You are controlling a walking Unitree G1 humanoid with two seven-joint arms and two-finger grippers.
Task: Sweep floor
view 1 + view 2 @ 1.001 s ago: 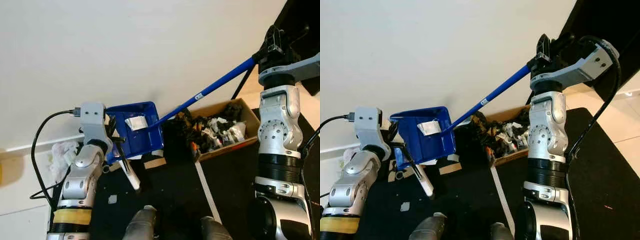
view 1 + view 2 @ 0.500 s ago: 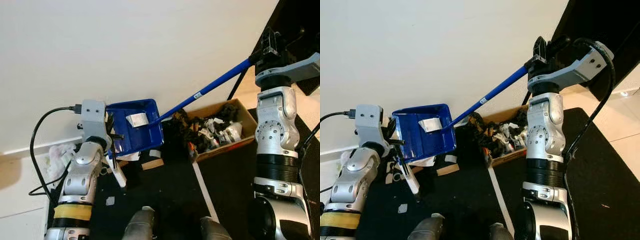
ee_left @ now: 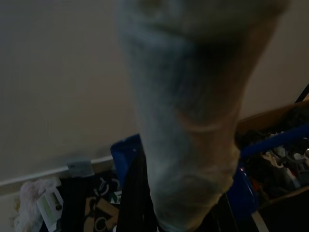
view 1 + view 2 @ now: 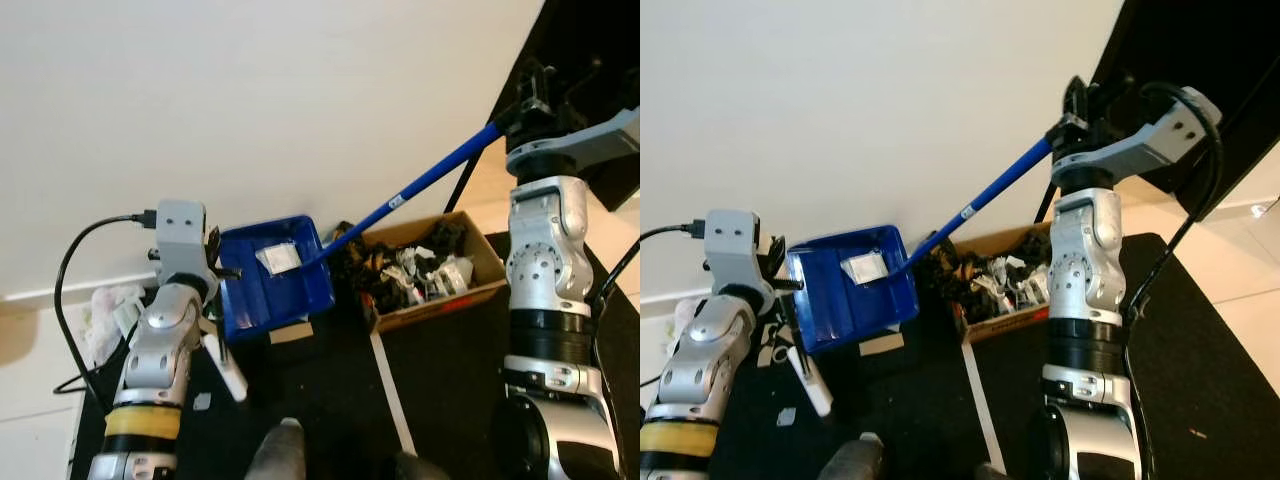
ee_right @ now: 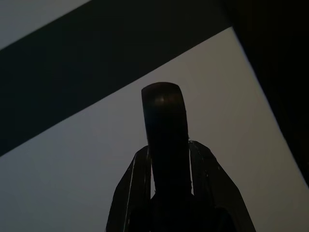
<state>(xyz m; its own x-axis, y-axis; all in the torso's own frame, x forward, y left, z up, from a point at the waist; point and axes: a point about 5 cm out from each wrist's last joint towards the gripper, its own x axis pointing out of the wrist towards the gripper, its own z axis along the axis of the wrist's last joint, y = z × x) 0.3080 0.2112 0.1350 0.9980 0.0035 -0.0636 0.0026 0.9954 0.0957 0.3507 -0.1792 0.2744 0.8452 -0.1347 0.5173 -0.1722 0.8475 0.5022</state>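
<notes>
A blue dustpan point(image 4: 275, 285) hangs low by the white wall with a white paper scrap point(image 4: 278, 257) lying in it. Its long blue handle point(image 4: 420, 185) slants up to my right gripper point(image 4: 530, 95), which is shut on the top end; the dark handle end point(image 5: 164, 125) shows between the fingers in the right wrist view. My left gripper point(image 4: 215, 268) sits just left of the pan, shut on a white brush handle point(image 4: 228, 372) that points down to the floor. That handle point(image 3: 188, 121) is a pale blur in the left wrist view.
An open cardboard box point(image 4: 480, 255) full of rubbish stands right of the pan on the black mat point(image 4: 330, 400). A white tape line point(image 4: 390, 390) crosses the mat. Crumpled white paper point(image 4: 110, 310), a black cable point(image 4: 65, 290) and small scraps point(image 4: 200, 402) lie at the left.
The view has shifted a little. The dustpan has dropped slightly and lies flatter beside the box. The white brush handle has swung to the left.
</notes>
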